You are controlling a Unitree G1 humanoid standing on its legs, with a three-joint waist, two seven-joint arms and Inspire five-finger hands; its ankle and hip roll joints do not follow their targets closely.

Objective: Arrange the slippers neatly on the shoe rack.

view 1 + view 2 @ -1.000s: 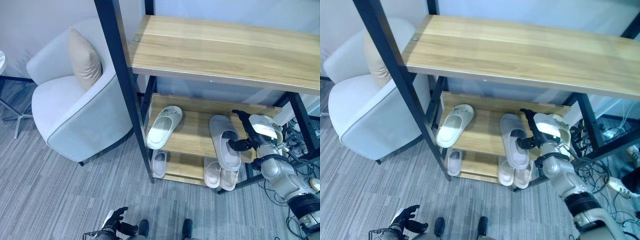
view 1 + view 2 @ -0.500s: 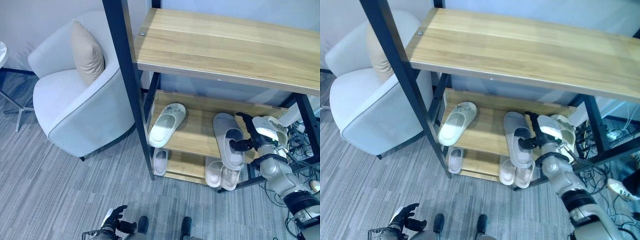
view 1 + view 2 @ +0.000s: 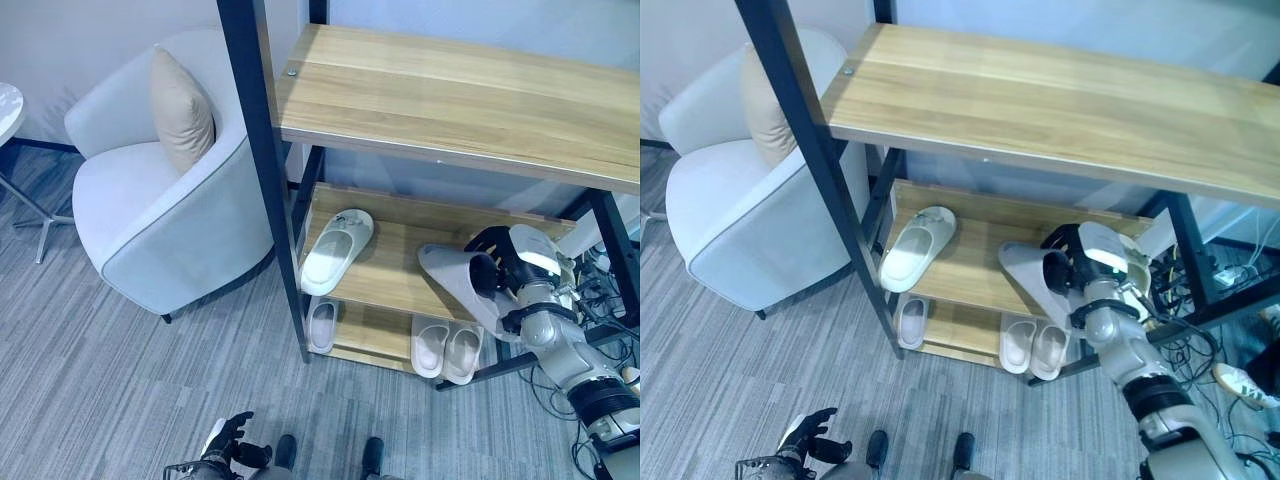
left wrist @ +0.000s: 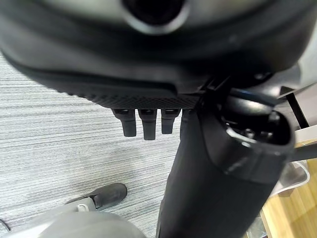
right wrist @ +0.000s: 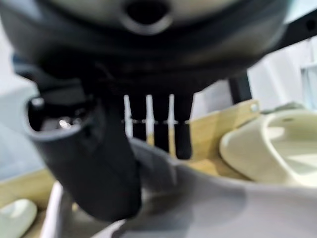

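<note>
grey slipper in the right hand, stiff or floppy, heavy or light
The grey slipper probably keeps its shape: tilted in the right hand, it shows no sag. Likely light, since one hand's grip at the strap lifts it. It may pivot in that grip, overhanging the middle shelf.

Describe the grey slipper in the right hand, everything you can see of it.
The grey slipper is a plain open-toe slide of soft, foam-looking material with a broad strap. It sits over the right part of the middle shelf, tilted and turned crosswise, one end pointing toward the white slipper. The right hand grips its strap end, thumb and fingers curled round it. Whether it touches the shelf cannot be told.
</note>
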